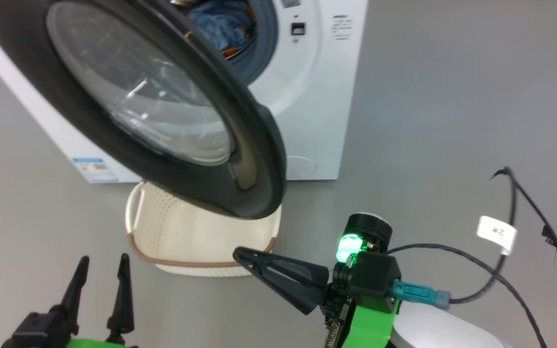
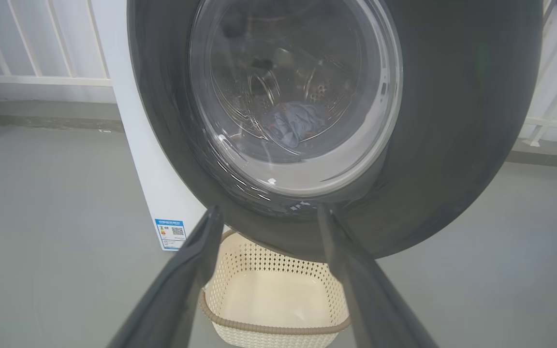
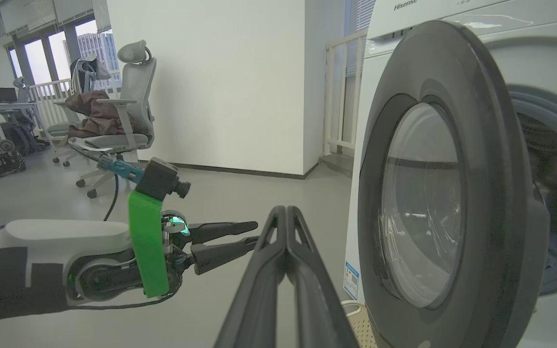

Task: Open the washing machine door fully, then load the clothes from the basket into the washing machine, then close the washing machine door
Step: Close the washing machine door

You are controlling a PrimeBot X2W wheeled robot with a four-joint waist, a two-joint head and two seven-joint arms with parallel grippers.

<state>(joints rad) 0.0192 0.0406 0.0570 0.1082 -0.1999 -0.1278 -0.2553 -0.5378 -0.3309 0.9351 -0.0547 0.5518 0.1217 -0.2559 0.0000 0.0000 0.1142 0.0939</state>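
while the door (image 1: 153, 96) stands ajar, left end effector (image 1: 104, 258) at 7 o'clock gapes empty; right end effector (image 1: 240, 253) is closed, empty.

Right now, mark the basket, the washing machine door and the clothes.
basket (image 1: 172, 224): head view, inner wall.
washing machine door (image 1: 148, 92): head view, glass bowl.
clothes (image 1: 218, 26): head view, middle of the blue garment.

The washing machine door (image 1: 259, 159) stands partway out, so its black rim and glass bar you from most of the mouth of the washing machine (image 1: 317, 106). You can reach in only through the gap beside the door's free edge. Below the door's lower rim the basket (image 1: 149, 227) takes the floor.
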